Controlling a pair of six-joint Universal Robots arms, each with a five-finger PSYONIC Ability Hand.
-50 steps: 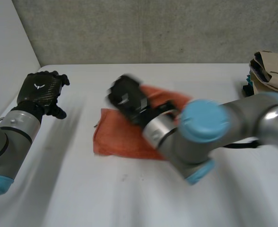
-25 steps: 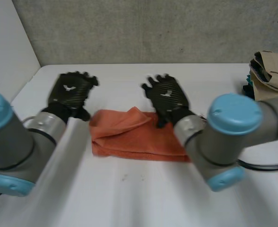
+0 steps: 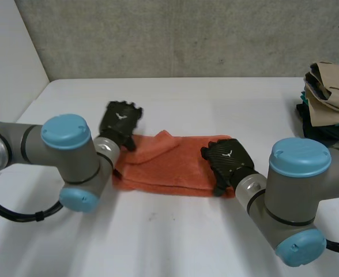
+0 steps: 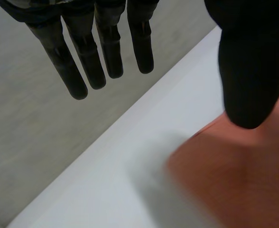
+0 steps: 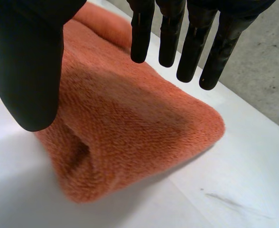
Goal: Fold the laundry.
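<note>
White table (image 3: 175,242), orange towel (image 3: 169,167), left hand (image 3: 119,121), right hand (image 3: 227,161) at ends

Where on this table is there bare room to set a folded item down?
Bare table between the towel and the back wall, and between towel and clothes pile. Crowded at both towel ends, where left hand and right hand sit.
</note>
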